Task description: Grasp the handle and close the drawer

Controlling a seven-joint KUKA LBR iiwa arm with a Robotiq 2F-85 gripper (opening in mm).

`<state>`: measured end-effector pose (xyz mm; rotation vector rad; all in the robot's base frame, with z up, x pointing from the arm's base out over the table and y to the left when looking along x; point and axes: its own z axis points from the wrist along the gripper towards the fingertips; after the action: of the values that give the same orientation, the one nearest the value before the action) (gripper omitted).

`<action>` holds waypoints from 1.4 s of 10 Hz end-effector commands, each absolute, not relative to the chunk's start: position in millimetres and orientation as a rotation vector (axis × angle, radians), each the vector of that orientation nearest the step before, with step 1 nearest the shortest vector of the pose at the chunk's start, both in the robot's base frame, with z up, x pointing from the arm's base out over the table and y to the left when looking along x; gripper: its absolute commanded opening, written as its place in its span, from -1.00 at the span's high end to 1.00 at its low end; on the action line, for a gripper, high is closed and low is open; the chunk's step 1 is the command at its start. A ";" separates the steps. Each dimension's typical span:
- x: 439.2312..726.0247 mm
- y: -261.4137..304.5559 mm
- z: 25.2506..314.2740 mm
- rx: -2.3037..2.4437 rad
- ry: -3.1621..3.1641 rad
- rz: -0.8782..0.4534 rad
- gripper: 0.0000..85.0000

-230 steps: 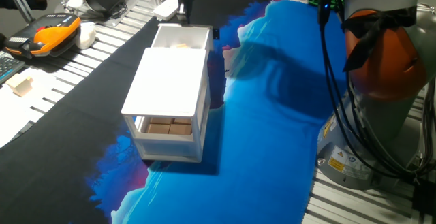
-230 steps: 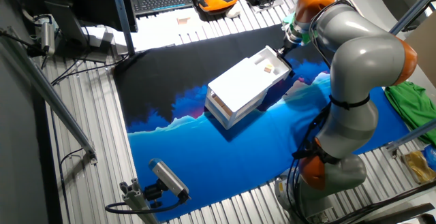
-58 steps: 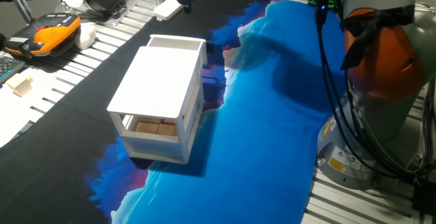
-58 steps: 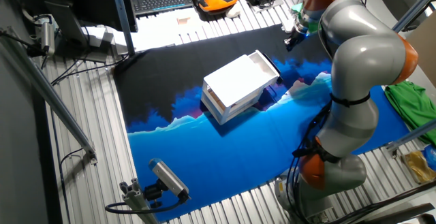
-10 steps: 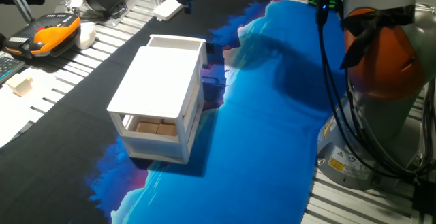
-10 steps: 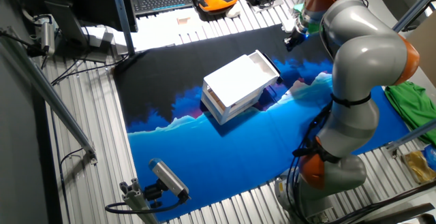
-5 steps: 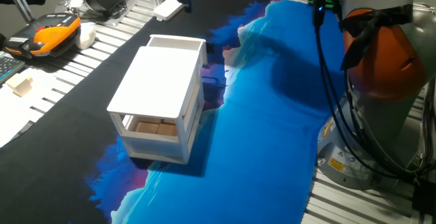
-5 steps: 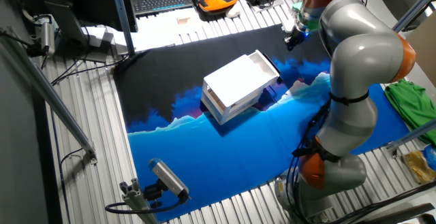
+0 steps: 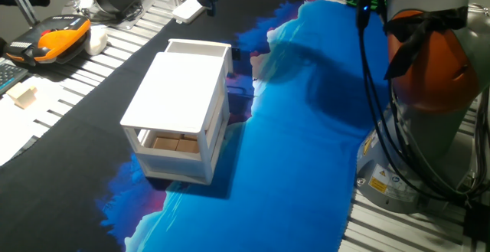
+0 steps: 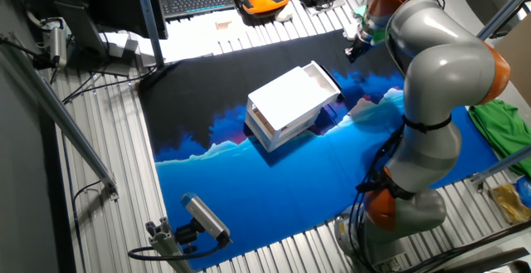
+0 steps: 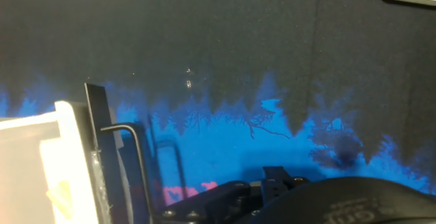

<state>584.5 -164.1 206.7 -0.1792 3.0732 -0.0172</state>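
The cabinet (image 9: 178, 114) is being taken as the landmark; it is standing on the blue and black cloth (image 9: 298, 129). Left of the cabinet, an orange and black device (image 9: 57, 39) is lying on the slatted table (image 9: 69, 91). The drawer (image 9: 197, 50) is sitting in the cabinet's upper tier, protruding slightly at the far end. Tan wooden blocks (image 9: 174, 142) are being shown in the lower tier. In the hand view, the drawer's thin wire handle (image 11: 133, 159) is being seen free of any grasp. Beyond the cabinet's far end, the gripper (image 10: 354, 48) is being held above the cloth, well apart from the drawer; whether its jaws are parted cannot be told.
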 end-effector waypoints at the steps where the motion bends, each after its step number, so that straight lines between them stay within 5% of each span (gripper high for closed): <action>1: 584.5 -164.4 206.5 -0.173 3.079 -0.021 1.00; 14: 579.3 -144.5 202.7 -0.221 3.039 0.064 1.00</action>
<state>579.3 -144.5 202.6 -0.2206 3.0394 0.0634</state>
